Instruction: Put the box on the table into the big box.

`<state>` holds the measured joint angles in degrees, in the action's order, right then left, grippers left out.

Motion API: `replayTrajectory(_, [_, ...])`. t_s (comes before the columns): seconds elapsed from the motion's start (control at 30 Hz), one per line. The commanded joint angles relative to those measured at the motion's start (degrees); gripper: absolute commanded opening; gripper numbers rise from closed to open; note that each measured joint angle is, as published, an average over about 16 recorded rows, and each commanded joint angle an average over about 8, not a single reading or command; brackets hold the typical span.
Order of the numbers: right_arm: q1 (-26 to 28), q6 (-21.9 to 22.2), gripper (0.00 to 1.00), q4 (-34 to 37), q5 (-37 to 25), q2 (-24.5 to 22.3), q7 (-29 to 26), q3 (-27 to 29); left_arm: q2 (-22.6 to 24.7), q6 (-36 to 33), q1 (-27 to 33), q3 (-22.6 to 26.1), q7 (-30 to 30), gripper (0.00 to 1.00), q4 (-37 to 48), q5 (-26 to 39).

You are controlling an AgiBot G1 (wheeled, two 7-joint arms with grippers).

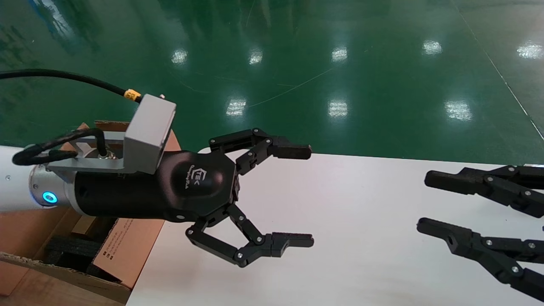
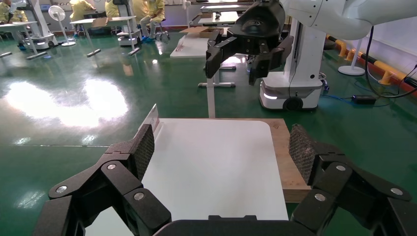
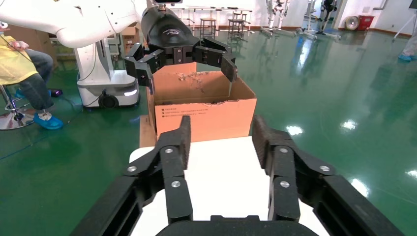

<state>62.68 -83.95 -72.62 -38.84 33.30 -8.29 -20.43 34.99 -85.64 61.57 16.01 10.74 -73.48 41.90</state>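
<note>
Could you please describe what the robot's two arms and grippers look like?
The left gripper has a glossy black housing with a white logo, a grey metal camera bracket, black cables, a blue-lit ring and a white arm. The right gripper shows jointed matte black fingers with silver rivets.

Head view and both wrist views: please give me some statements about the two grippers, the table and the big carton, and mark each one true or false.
1. The left gripper has its fingers open and holds nothing. True.
2. The right gripper is shut on a small box. False: its fingers are spread and nothing is between them.
3. The big box stands beside the table, on the robot's left. True.
4. A small box lies on the white table between the grippers. False: no small box shows on the tabletop in any view.
5. The big box's flaps are closed. False: they stand open.
</note>
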Motion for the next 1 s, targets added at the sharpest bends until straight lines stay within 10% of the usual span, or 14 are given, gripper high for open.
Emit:
replayTrajectory(0.03, [0.00, 0.00, 1.00, 0.00, 0.00, 0.00, 0.00, 0.00, -0.01, 0.01, 0.01, 0.01, 0.00, 1.00, 0.01, 0.01])
replayTrajectory(1.0, [0.00, 0.00, 1.00, 0.00, 0.00, 0.00, 0.00, 0.00, -0.03, 0.06, 0.05, 0.03, 0.00, 1.00, 0.09, 0.09])
